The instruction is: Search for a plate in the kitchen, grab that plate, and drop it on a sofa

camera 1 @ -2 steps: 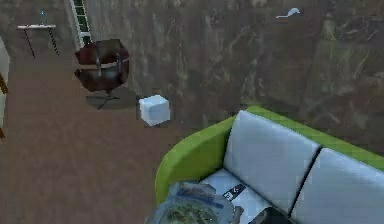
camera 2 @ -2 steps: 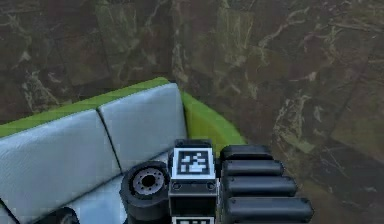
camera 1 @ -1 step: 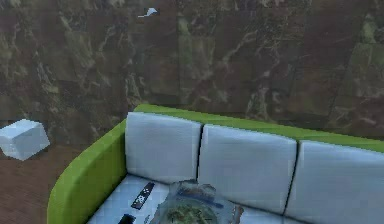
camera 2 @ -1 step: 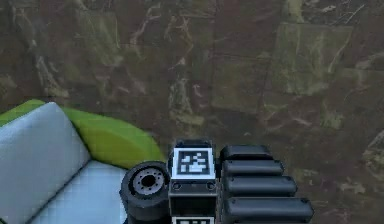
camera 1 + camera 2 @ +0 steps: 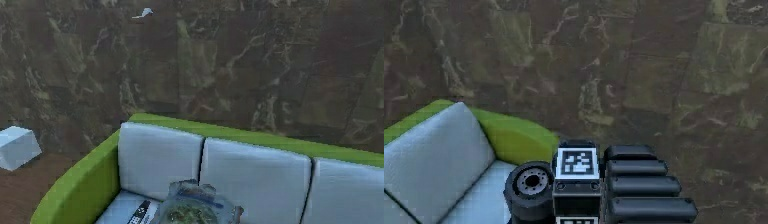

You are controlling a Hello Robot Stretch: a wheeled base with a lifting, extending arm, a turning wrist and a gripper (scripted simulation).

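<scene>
A sofa (image 5: pixel 160 155) with a lime-green frame and pale grey cushions stands against a dark marbled wall. At the forward view's bottom edge a flat thing with a grey rim and a green-mottled middle, plate-like in shape (image 5: pixel 197 206), shows in front of the back cushions; I cannot tell whether it rests on the seat. In the arm side view the sofa's end (image 5: pixel 444 160) is at the lower left. The gripper's dark round body (image 5: pixel 532 190) sits left of a white marked square (image 5: pixel 579 165) by the sofa's green armrest. Its far end is unclear, so I cannot tell whether it holds anything.
A white box (image 5: pixel 18 146) sits on the reddish floor left of the sofa. A small black-and-white flat thing (image 5: pixel 140 211) lies on the seat. The dark marbled wall (image 5: pixel 664 70) runs close behind the sofa. A small pale thing (image 5: pixel 143 13) sits high on it.
</scene>
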